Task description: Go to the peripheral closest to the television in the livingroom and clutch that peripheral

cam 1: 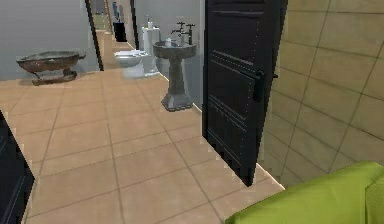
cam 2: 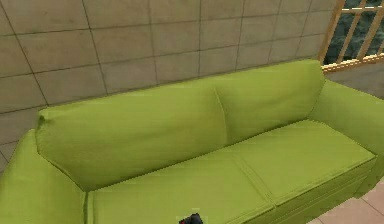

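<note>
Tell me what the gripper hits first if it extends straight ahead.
Probably the lime-green fabric sofa, its seat cushion directly beyond the gripper at the arm side view's bottom edge; height unclear.

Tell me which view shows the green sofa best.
The arm side view: the sofa shows its backrest, seat cushions and both arms. The forward view catches its green corner at the bottom right, beside the door.

Gripper (cam 2: 190, 218) tip just visible at arm side view's bottom edge, near middle; whether holding anything unclear.

Lime-green sofa (cam 2: 200, 140) against tan tiled wall (cam 2: 120, 40); wooden railing (cam 2: 355, 40) top right; dark hand (cam 2: 190, 218) tip at bottom edge.
</note>
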Tool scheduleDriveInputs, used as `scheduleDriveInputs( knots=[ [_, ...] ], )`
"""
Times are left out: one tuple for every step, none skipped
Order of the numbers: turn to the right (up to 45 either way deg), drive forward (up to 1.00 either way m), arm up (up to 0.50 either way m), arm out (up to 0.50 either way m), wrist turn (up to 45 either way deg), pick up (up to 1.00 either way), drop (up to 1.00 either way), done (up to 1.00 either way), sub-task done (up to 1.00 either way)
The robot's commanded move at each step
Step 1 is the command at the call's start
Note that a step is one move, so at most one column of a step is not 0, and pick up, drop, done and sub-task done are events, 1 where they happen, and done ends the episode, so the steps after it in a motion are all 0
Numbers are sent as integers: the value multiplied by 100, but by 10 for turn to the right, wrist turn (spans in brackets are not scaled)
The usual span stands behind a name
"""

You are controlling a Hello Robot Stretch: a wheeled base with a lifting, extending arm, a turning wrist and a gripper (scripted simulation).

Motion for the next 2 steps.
scheduleDriveInputs(
  knots=[
    [0,0,10,0,0,0,0,0,0],
    [0,0,0,0,0,0,0,100,0]
  ],
)
